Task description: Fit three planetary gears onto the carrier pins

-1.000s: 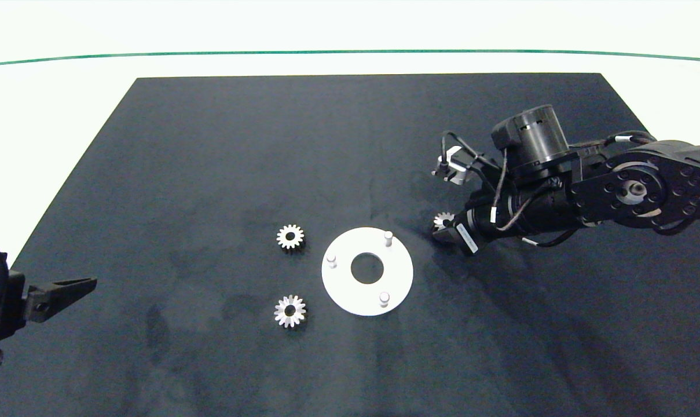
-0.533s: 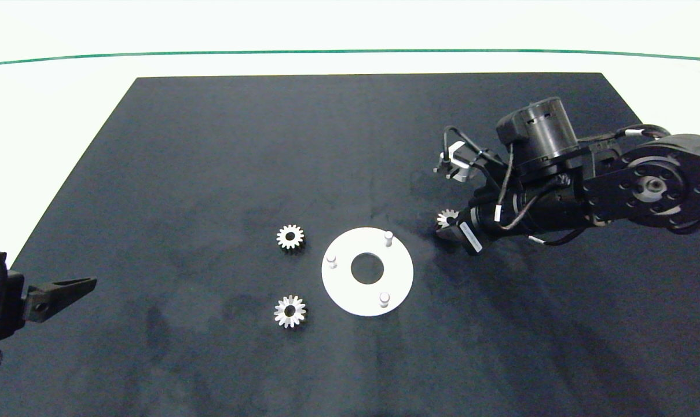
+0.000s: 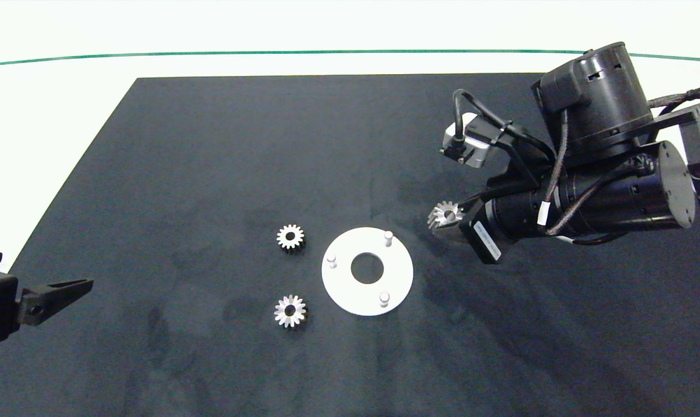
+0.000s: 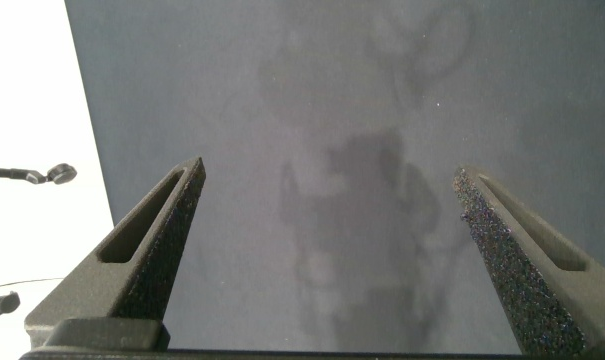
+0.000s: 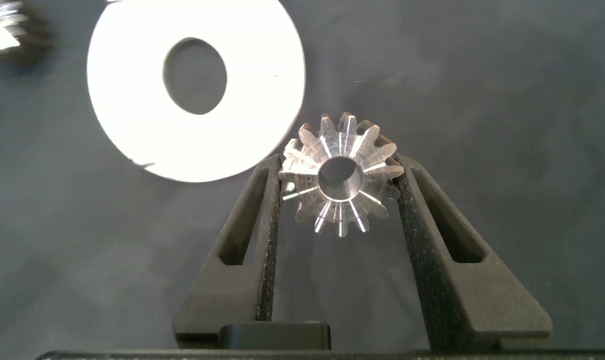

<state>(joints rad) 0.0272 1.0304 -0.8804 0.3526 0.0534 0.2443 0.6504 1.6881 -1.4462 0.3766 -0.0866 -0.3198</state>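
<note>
My right gripper is shut on a silvery planetary gear, held above the mat just right of the white disc. In the right wrist view the gear sits clamped between both fingers, beside the disc. Three carrier pins stand bare on the disc: one at the back right, one at the left, one at the front. Two more planetary gears lie flat left of the disc, one farther back and one nearer. My left gripper is open over bare mat at the table's left edge.
A dark mat covers most of the white table. A green line runs along the far side. The right arm's bulky wrist hangs over the mat's right part.
My right gripper has risen with the gear in it, lifting it off the mat; the arm now looms larger. The left arm has barely moved.
</note>
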